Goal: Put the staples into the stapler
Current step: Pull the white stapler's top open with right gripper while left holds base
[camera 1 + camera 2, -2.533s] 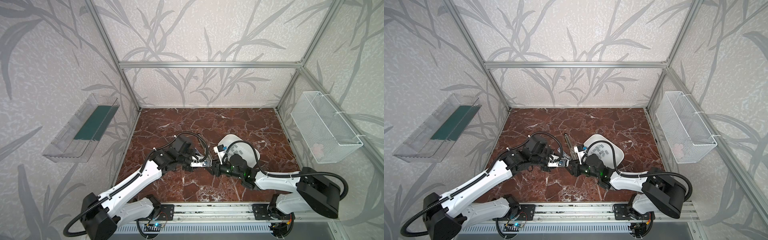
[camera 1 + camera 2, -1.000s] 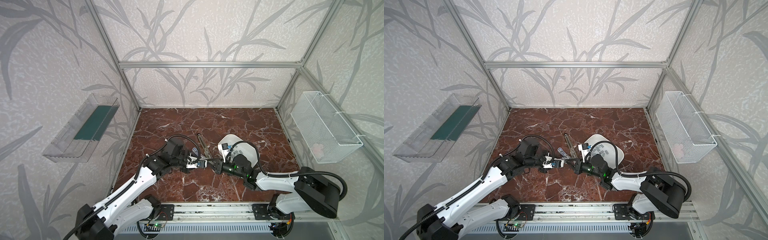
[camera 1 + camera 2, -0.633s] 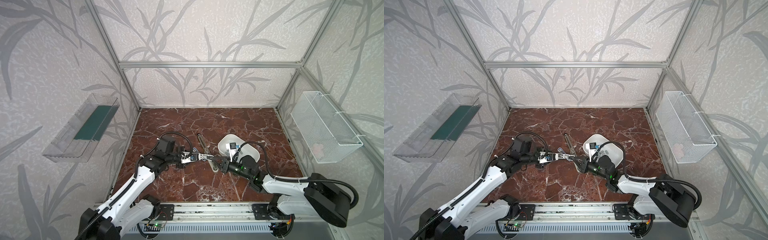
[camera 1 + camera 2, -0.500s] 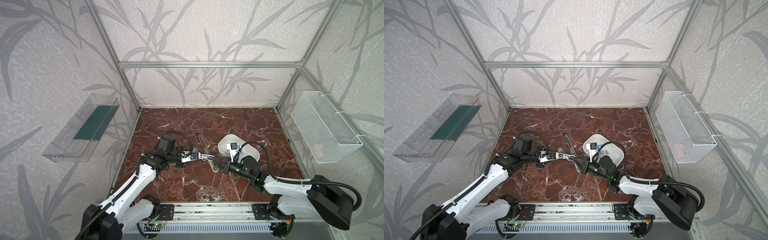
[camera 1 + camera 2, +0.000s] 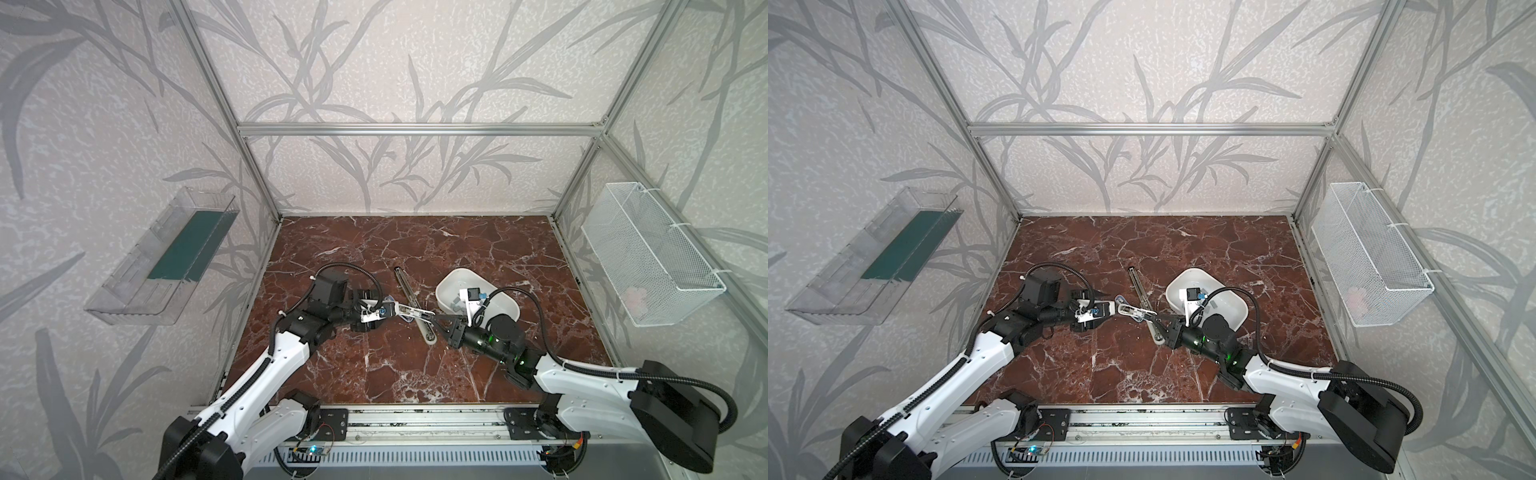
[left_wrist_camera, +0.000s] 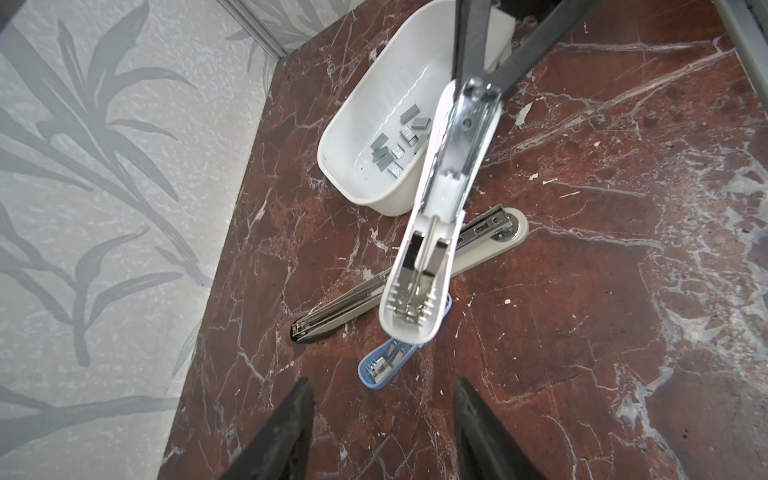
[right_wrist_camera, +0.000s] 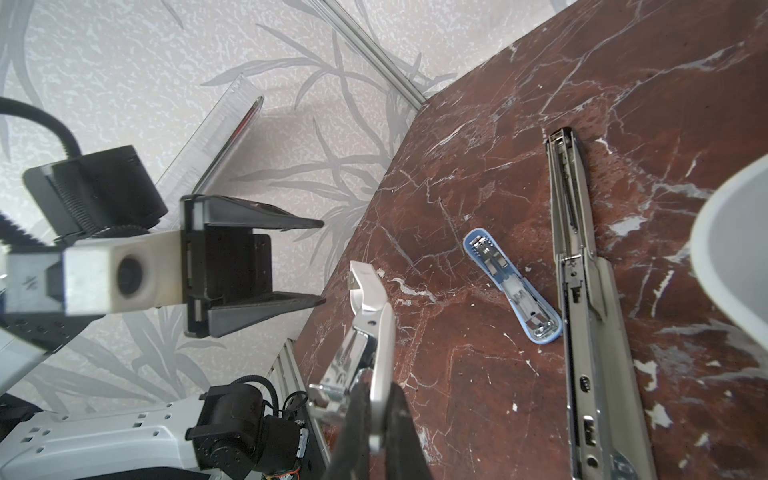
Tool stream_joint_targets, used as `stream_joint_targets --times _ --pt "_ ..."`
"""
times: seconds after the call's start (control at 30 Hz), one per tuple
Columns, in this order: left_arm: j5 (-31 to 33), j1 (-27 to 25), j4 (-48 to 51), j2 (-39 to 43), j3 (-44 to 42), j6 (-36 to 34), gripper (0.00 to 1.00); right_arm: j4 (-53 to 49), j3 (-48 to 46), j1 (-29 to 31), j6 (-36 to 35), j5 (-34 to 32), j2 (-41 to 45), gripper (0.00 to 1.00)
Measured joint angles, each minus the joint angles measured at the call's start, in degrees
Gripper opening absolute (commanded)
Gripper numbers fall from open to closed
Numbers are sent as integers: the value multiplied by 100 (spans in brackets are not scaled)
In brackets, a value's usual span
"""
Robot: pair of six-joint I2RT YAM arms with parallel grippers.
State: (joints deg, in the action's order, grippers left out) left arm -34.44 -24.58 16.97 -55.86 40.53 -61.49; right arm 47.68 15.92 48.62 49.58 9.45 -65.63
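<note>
Three staplers; right end effector clamps white stapler, left end effector wide

Both top views: mounted high at the front of the cell, tilted down toward the back wall, far off; whole tabletop and both arms in frame, near-identical coverage. Left wrist view: close, low over the tabletop, looking out past the left gripper toward the white bin, with the white stapler straight ahead. Right wrist view: close, looking out past the right gripper, facing the left gripper and the side wall. Both wrist views share the white stapler, blue stapler and long stapler.
</note>
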Motion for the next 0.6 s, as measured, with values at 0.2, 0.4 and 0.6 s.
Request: stream_joint_targets --times 0.2,0.4,0.6 --pt "256 -859 -96 46 -2 13 56 170 4 68 87 -42 -446 0" --pt "481 -1150 -203 -254 -2 247 56 411 142 291 197 -20 -957 0" --pt "656 -1266 -251 -437 -2 374 55 745 302 459 310 11 -1274 0"
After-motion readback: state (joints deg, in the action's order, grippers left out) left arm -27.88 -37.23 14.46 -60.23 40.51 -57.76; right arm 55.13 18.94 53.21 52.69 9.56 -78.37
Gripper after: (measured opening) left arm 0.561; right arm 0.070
